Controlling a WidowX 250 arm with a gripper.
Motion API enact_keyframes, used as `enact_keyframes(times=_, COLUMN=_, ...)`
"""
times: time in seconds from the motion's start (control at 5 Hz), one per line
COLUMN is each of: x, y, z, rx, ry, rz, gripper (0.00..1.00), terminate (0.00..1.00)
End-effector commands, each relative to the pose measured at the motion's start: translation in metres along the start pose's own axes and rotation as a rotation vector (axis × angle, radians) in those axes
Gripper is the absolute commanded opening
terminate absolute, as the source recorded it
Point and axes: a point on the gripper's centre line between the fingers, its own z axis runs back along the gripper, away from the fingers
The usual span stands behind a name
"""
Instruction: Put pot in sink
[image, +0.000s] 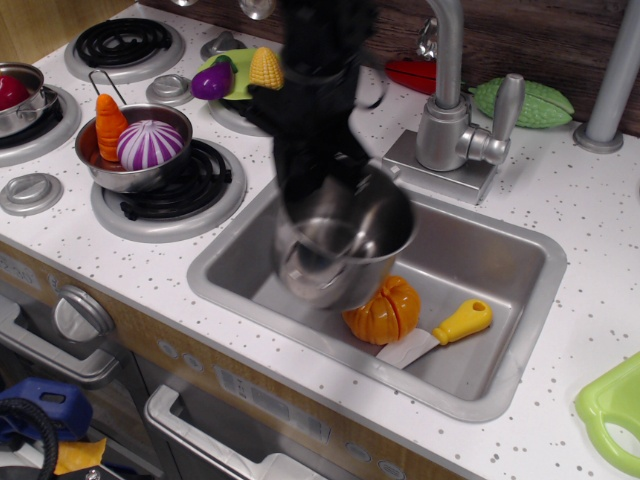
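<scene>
The gripper (318, 185) pinches the pot (343, 250) by its rim over the sink (500, 360). An orange pumpkin (388, 312) and a yellow-handled knife (445, 330) lie just beside it.

Shiny steel cylindrical pot (340, 250) at frame centre, tilted with its open mouth facing up and right, blurred, over the left half of the sink (500, 255), a rectangular silver basin with rounded corners, centre-right of frame
</scene>
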Motion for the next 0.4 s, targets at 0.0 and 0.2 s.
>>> enact_keyframes(times=0.0, x=0.0047, y=0.0100, z=0.0092, rx=0.040, ry=-0.103, rz=-0.011, gripper=1.00, terminate=0.00)
enact_keyframes(times=0.2, x=0.0047, y=0.0100, z=0.0092, rx=0.040, ry=-0.103, rz=-0.011, gripper=1.00, terminate=1.00)
